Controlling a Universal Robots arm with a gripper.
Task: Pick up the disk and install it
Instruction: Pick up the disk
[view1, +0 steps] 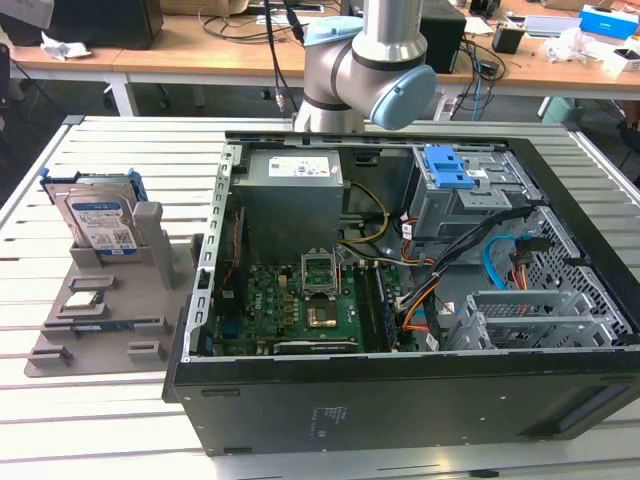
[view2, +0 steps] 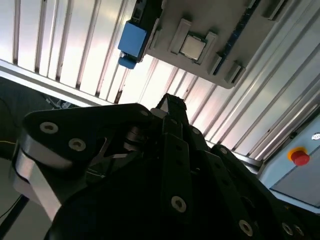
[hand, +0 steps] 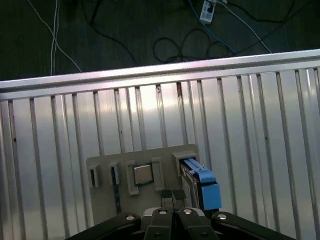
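The disk (view1: 100, 215) stands on edge in a slot of a grey holder (view1: 110, 300) at the exterior view's left, with its white-and-blue label facing out and its blue bracket around the edges. In both wrist views the disk's blue bracket (hand: 202, 186) (view2: 132, 42) is seen from high above. My gripper (hand: 172, 196) hangs well above the holder (hand: 145, 157), its two fingertips pressed together and nothing between them. In the second wrist view the gripper (view2: 170, 102) is seen from behind, its dark body covering the foreground.
An open computer case (view1: 400, 400) lies on the slatted metal table (view1: 110, 150), with a motherboard, cables and a blue-tabbed grey drive cage (view1: 455, 170) inside. The holder also carries a chip (hand: 142, 174) and other small parts. A red button (view2: 299, 156) sits beside the table.
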